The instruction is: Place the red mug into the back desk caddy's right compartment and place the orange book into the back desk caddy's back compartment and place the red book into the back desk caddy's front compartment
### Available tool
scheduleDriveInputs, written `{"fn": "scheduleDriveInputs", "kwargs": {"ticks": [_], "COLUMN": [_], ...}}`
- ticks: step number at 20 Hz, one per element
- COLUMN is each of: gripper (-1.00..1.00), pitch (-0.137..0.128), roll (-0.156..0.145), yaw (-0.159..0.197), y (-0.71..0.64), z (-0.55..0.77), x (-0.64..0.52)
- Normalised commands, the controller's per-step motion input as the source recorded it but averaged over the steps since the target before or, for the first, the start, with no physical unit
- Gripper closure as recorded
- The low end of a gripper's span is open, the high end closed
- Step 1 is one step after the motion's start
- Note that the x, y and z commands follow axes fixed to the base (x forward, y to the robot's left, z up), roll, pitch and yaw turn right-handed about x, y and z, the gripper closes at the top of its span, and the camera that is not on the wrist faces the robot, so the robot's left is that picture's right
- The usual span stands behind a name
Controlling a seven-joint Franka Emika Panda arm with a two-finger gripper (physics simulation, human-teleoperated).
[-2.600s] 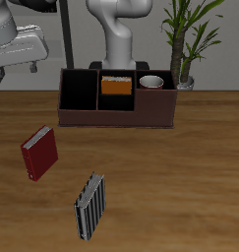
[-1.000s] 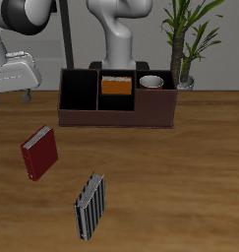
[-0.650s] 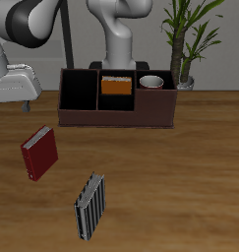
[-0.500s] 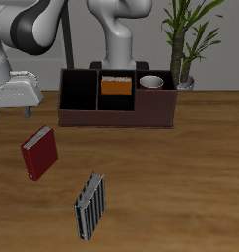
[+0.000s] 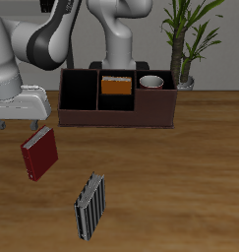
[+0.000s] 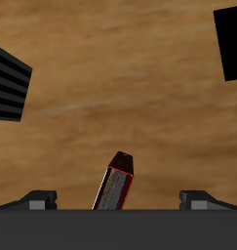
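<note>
Two jaws spread above red book (image 5: 39, 153)

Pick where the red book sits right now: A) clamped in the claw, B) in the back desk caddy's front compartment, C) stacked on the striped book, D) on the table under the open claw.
D: the red book stands on the table below the open claw, apart from its fingertips, outside the back desk caddy.

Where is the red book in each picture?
Exterior view: the red book stands on the table near the claw, in front of the caddy.
Wrist view: the red book shows edge-on between the claw's fingers.
Shared landmark: the striped book.
</note>
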Motion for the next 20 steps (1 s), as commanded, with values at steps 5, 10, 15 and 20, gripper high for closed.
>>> {"fn": "scheduleDriveInputs", "kwargs": {"ticks": [5,10,15,20], "gripper": [-1.0,-1.0,-1.0,-1.0], "pitch": [0.003,0.0,-0.007,-0.013], "roll": [-0.017,-0.026,-0.029,-0.048], "yaw": [-0.018,0.008,0.003,-0.035], "y": [-0.07,0.03,0.06,0.01], "z": [-0.15,-0.15,-0.18,-0.14], "x": [0.03,0.02,0.03,-0.05]}}
